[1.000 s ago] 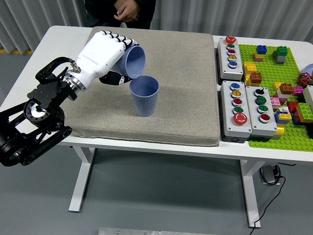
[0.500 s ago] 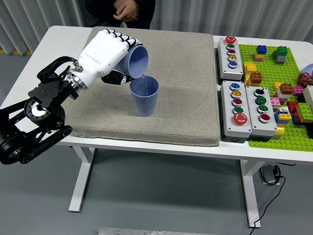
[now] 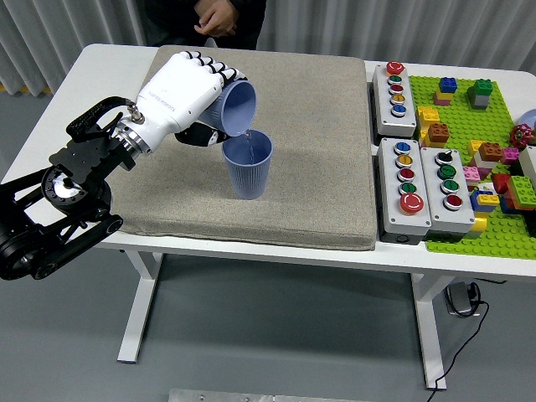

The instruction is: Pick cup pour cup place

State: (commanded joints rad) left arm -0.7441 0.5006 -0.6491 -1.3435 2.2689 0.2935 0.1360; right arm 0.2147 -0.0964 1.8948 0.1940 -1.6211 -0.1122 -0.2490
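While our left hand (image 3: 180, 90) stays out of play for nothing else, its fingers are wrapped around the tilted blue cup (image 3: 234, 108), mouth angled down over the upright blue cup (image 3: 248, 163). That second cup stands on the grey mat (image 3: 318, 126), just below the tilted rim.

Looks like a robotics lab or test room: white height-adjustable table (image 3: 100, 63) on a bare grey floor (image 3: 276, 335), pale curtain (image 3: 75, 25) behind. Laid out with a grey pad (image 3: 310, 159), three push-button control boxes (image 3: 405, 189), a green baseplate (image 3: 469, 159) of toy bricks, and a floor cable (image 3: 461, 335).
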